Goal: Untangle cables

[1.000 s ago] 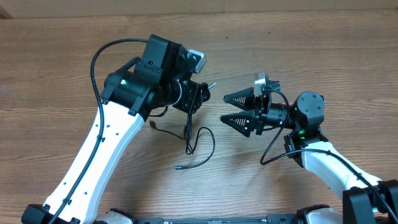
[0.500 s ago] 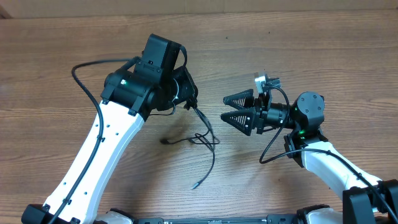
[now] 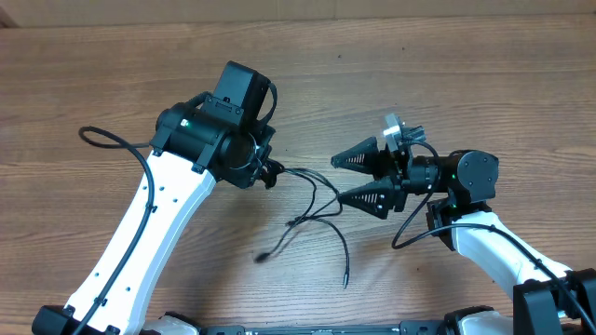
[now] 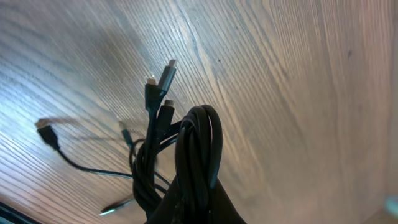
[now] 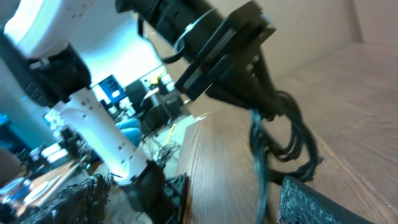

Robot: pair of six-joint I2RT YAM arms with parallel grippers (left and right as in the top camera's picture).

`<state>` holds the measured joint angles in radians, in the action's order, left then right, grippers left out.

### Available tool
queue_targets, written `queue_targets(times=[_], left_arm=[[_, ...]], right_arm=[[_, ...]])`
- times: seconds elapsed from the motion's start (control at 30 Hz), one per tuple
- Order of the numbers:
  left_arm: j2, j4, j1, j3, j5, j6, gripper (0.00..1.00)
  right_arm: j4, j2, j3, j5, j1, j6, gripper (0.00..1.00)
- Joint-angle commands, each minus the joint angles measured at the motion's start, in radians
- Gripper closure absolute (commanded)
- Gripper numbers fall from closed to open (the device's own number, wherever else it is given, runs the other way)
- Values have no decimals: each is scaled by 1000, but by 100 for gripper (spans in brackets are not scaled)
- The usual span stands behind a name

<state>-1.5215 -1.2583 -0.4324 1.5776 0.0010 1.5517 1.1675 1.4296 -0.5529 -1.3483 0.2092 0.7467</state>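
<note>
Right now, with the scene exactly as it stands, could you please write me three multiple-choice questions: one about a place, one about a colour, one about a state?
1. Where is the bundle of thin black cables?
A) held up by the left gripper
B) lying flat, untouched
C) inside a box

2. What colour is the wooden table?
A) white
B) brown
C) green

3. How does the right gripper stand?
A) shut on a cable
B) shut, empty
C) open, empty

Answers: 1 A, the strands hang down from it to the table; 2 B, brown grain shows all over; 3 C, its fingers stand spread apart, gripping nothing.
</note>
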Motion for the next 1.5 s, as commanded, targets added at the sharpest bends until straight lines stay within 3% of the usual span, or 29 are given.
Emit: queue_targets(times=[0.0, 0.27, 0.4, 0.6, 0.93, 0.97, 1.0, 1.07, 1.47], left_arm=[[5, 3, -6, 14, -32, 199, 96], [5, 40, -7, 14, 65, 396, 96], [5, 85, -7, 14, 175, 401, 96], [5, 88, -10, 14, 262, 401, 96], [5, 89, -78, 14, 258, 459, 96], [5, 92, -95, 14, 258, 494, 96], [5, 105, -114, 14, 258, 527, 96], [5, 120, -123, 14, 255, 529, 96], [5, 184, -131, 14, 216, 532, 96]], right_arm=[[9, -6, -4, -60, -2, 5, 14], [5, -6, -4, -67, -1, 4, 14], [-15, -6, -4, -66, -1, -41, 15], [-167, -6, -4, 26, -1, -141, 26], [-225, -6, -4, 80, -1, -180, 23], [-240, -6, -4, 100, -1, -181, 26], [-255, -6, -4, 103, -1, -215, 38], [-271, -6, -4, 103, -1, -230, 46], [-369, -6, -4, 138, -1, -311, 56]])
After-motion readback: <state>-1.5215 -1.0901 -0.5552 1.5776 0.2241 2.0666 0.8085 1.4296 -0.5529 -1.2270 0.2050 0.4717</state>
